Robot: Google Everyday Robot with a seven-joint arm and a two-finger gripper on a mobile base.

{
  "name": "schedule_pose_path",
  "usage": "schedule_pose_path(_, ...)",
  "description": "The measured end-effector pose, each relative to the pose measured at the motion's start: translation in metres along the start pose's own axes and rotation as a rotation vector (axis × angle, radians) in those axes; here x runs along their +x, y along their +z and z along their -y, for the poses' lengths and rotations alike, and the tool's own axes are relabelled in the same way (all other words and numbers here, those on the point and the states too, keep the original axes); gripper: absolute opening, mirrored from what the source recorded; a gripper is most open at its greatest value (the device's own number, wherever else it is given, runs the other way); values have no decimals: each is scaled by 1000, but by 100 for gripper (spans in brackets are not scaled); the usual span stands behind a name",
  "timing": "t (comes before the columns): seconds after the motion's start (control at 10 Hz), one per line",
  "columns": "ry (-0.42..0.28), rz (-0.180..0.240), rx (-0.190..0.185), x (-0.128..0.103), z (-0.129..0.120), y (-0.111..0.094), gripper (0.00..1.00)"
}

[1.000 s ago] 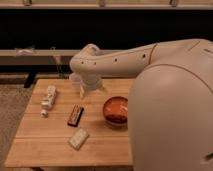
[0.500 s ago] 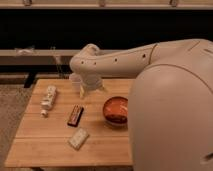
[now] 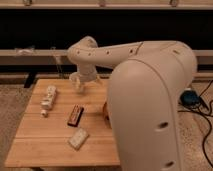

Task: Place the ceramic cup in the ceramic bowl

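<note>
A: Where's the ceramic cup (image 3: 75, 77)?
B: Far edge of table (image 3: 45, 135), right at gripper (image 3: 81, 85). Jaws spread wide, nothing clamped afaict. Ceramic bowl (image 3: 105, 111) mostly hidden behind arm (image 3: 150, 100).
A: Handling?
B: Prob light, rigid, glaze slick, chips easily. I'd pinch across the sides, mid-height.

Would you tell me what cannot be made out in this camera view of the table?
- ceramic bowl: only an orange sliver shows; the robot's arm covers the rest.
- ceramic cup: cannot be told apart from the pale gripper, which hangs over the table's far edge.
- table: its right part is hidden behind the arm.
- Labels on the dark bar and the white packet: too blurred to read.
</note>
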Motion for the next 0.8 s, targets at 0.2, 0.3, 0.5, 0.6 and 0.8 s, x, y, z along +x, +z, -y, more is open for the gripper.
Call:
schedule_pose_path(0.2,-7,2,-34,-36,-3,8,80)
schedule_pose_path(0.3,-11,5,-57,-58,-4,13,80)
schedule_pose_path(0.5,-6,10,-94,-84,-1,26,80)
schedule_pose_path(0.6,-2,10,-110,-92,0,36,80)
schedule_pose_path(0.8,5,10,-127,-100,0,49,80)
